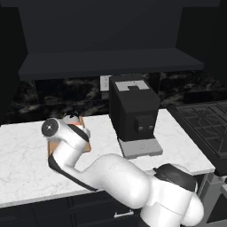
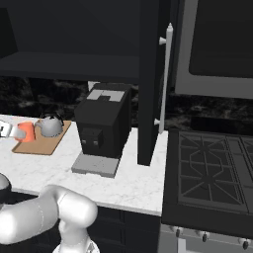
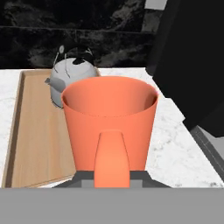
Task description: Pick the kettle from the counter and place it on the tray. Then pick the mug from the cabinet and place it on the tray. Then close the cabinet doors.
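- Fingers [image 3: 112, 176] closed on the mug [image 3: 110, 127]; they grip its handle, which faces the hand camera, and the mug stands upright with its open mouth up.
- Mug held over the near edge of the tray [image 3: 37, 131]; whether its base touches the board cannot be told.
- Kettle [image 3: 70, 81] just beyond the fingers and a little left, standing on the tray, black top handle up.
- Right base view: mug [image 2: 24, 132] just beside the kettle [image 2: 49, 126], both at the tray [image 2: 47, 142] on the table [image 2: 138, 178].
- Coffee machine [image 2: 101, 126] to the right of the fingers, on the same table, apart from the tray.
- Cabinet door [image 2: 150, 84] stands open past the coffee machine, silver bar handle [image 2: 165, 79] vertical.
- Stove [image 2: 210, 173] further right, at the table's end.
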Robot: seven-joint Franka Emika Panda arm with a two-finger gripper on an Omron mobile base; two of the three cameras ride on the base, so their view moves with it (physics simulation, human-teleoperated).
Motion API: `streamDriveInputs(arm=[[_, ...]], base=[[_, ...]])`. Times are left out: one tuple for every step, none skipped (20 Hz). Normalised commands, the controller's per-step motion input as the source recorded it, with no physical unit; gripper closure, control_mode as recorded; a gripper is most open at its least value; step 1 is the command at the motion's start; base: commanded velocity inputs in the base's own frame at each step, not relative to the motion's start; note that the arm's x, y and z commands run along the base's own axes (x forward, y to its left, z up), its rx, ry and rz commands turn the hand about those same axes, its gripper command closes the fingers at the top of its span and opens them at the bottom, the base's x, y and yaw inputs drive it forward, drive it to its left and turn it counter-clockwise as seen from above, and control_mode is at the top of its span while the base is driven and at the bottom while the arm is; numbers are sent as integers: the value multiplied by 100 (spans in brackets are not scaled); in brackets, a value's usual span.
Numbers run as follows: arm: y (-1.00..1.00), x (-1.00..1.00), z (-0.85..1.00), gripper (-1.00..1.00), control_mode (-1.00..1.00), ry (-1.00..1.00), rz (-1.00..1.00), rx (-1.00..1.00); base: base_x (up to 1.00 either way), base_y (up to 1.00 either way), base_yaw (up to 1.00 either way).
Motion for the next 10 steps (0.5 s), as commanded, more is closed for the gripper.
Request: streamDriveInputs(arm=[[26,39,-45,100,-100,0,0,0],[25,30,-48,100,-100,0,0,0],[25,28,-44,100,-100,0,0,0],[22,32,-35,100,-100,0,0,0],[19,33,-35,100,-100,0,0,0],[15,29,-35,100,-100,0,0,0],[15,23,-41,100,-100,0,0,0],[14,28,-45,100,-100,0,0,0],[13,40,-31,100,-100,-5,0,0],[12,43,-30,100,-100,-6,-2,0]], base=[[0,0,0],[0,0,0],[0,0,0],[0,0,0],[0,0,0],[0,0,0],[0,0,0],[0,0,0],[0,0,0],[0,0,0]])
